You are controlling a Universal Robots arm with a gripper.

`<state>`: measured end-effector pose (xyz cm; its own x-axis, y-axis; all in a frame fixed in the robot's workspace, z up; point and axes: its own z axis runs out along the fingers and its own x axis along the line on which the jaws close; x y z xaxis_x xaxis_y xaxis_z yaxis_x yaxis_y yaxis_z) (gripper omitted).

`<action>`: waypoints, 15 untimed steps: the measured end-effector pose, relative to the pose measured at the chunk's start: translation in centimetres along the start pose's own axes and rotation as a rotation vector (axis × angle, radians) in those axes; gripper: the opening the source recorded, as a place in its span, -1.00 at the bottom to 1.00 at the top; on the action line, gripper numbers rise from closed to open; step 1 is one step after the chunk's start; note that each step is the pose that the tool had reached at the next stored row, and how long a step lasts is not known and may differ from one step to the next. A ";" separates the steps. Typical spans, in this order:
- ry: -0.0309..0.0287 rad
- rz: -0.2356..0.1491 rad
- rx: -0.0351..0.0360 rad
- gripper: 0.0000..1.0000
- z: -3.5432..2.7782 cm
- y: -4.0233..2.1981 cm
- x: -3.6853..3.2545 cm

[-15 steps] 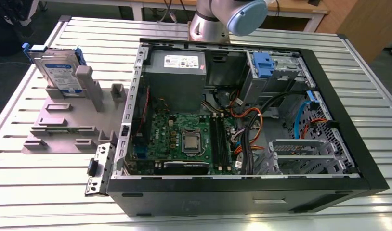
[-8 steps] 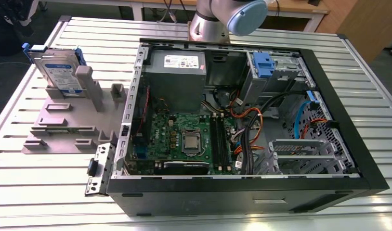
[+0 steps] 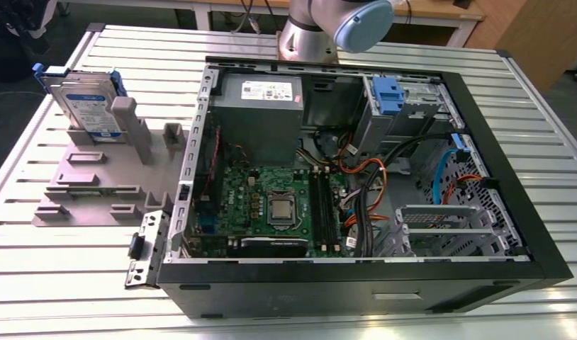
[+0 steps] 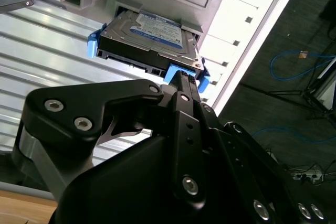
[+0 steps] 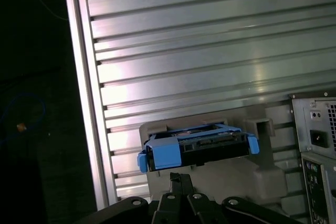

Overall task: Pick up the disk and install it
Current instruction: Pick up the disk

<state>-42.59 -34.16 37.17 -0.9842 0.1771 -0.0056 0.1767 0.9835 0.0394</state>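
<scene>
My end effector [image 5: 181, 180] was closed, its two fingers pressed together with nothing between them. It had hold of nothing. In the first wrist view it pointed toward the disk [image 5: 197, 148] and stood apart from it, with a strip of the grey stand [image 5: 220, 174] showing between the fingertips and the disk's blue frame.

The disk was not yet picked up. In the exterior view it stood on its short edge in a slot of that stand, at the exterior view's left, on the slatted metal bench [image 3: 42, 269] beside the open computer case [image 3: 515, 212]. I judged that the slot held it upright for a reason. The labelled faces and the blue-framed top edge stuck up free of the stand, so fingers could come down on either side of it without touching the bench.

The case lay on its side with the panel off, so its inside faced upward and could be reached from above. Near its far corner sat a metal drive cage [image 3: 416, 106] with a bare blue tab [image 3: 387, 94] at it, which I took for the likely home of the disk. The grey power box [image 3: 260, 106] sat next to it.

With the fingers closed as they were, I could not have straddled the disk.
</scene>
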 end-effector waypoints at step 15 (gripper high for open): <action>-0.0005 0.013 0.0001 -0.79 0.00 0.00 0.00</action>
<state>-42.59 -34.16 37.17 -0.9817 0.1901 -0.0056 0.1897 0.9810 0.0394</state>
